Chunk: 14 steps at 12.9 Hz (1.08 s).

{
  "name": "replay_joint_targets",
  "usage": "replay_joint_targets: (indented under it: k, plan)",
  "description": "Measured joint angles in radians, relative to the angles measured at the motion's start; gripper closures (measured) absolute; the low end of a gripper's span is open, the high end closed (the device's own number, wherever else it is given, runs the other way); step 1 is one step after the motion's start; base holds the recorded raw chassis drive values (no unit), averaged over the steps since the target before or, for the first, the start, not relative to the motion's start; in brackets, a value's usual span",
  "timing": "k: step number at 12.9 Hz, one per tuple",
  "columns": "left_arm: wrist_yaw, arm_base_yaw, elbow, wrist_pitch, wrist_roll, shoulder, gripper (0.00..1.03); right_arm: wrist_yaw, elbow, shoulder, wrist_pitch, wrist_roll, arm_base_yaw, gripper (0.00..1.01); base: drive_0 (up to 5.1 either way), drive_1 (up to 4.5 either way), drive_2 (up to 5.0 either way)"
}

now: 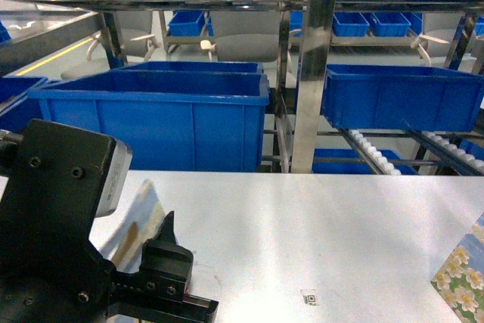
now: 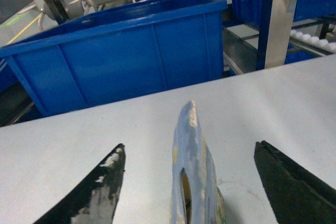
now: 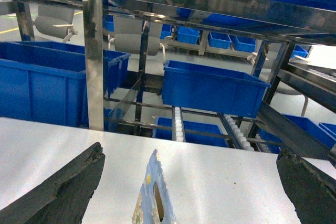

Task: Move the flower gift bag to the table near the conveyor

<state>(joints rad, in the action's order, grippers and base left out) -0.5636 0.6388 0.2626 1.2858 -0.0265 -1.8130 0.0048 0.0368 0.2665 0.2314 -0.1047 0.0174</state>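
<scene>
A flower gift bag point(image 2: 192, 177) stands edge-on on the white table point(image 2: 63, 150), its handle hole showing. My left gripper point(image 2: 190, 147) is open and straddles the bag's top edge without touching it. In the head view this bag point(image 1: 142, 215) shows beside my left arm at the lower left. Another flowered bag point(image 3: 152, 195) stands between the wide-open fingers of my right gripper point(image 3: 190, 149), nearer the left finger point(image 3: 68, 187), touching neither. Its floral side point(image 1: 461, 277) peeks in at the head view's lower right corner. The steel conveyor point(image 1: 374, 155), with white rollers, runs just beyond the table's far edge.
Large blue bins point(image 1: 162, 115) sit on the racking right behind the table's far edge, another point(image 1: 401, 96) on the roller track. A steel upright point(image 1: 314, 73) stands between them. A QR sticker point(image 1: 308, 297) lies on the table.
</scene>
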Motion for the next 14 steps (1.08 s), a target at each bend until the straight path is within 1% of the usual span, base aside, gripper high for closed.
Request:
replay_joint_targets:
  k: [2, 3, 5, 6, 8, 9, 10, 11, 12, 13, 14]
  plan:
    - [-0.006, 0.02, -0.013, 0.0, -0.018, 0.114, 0.04, 0.0, 0.0, 0.0, 0.0, 0.0, 0.0, 0.03, 0.0, 0.0, 0.0]
    - [-0.006, 0.035, -0.026, 0.002, -0.045, 0.241, 0.05, 0.0, 0.0, 0.0, 0.0, 0.0, 0.0, 0.03, 0.0, 0.0, 0.0]
    - [0.003, 0.033, -0.048, 0.0, -0.061, 0.327, 0.05, 0.0, 0.0, 0.0, 0.0, 0.0, 0.0, 0.03, 0.0, 0.0, 0.0]
    - [0.02, 0.034, -0.073, 0.001, -0.077, 0.386, 0.05, 0.0, 0.0, 0.0, 0.0, 0.0, 0.0, 0.03, 0.0, 0.0, 0.0]
    - [0.025, 0.001, -0.15, 0.001, -0.076, 0.418, 0.05, 0.0, 0.0, 0.0, 0.0, 0.0, 0.0, 0.03, 0.0, 0.0, 0.0]
    - [0.031, -0.026, -0.203, -0.003, -0.067, 0.423, 0.05, 0.0, 0.0, 0.0, 0.0, 0.0, 0.0, 0.03, 0.0, 0.0, 0.0]
    - [0.053, -0.058, -0.241, -0.005, -0.054, 0.462, 0.05, 0.0, 0.0, 0.0, 0.0, 0.0, 0.0, 0.03, 0.0, 0.0, 0.0]
    - [0.082, -0.096, -0.25, 0.0, -0.044, 0.518, 0.05, 0.0, 0.0, 0.0, 0.0, 0.0, 0.0, 0.03, 0.0, 0.0, 0.0]
    - [0.129, -0.159, -0.259, -0.01, -0.024, 0.588, 0.05, 0.0, 0.0, 0.0, 0.0, 0.0, 0.0, 0.03, 0.0, 0.0, 0.0]
    - [0.172, -0.224, -0.263, -0.081, -0.01, 0.663, 0.05, 0.0, 0.0, 0.0, 0.0, 0.0, 0.0, 0.03, 0.0, 0.0, 0.0]
    - [0.266, -0.342, -0.267, -0.241, 0.006, 0.839, 0.05, 0.0, 0.0, 0.0, 0.0, 0.0, 0.0, 0.03, 0.0, 0.0, 0.0]
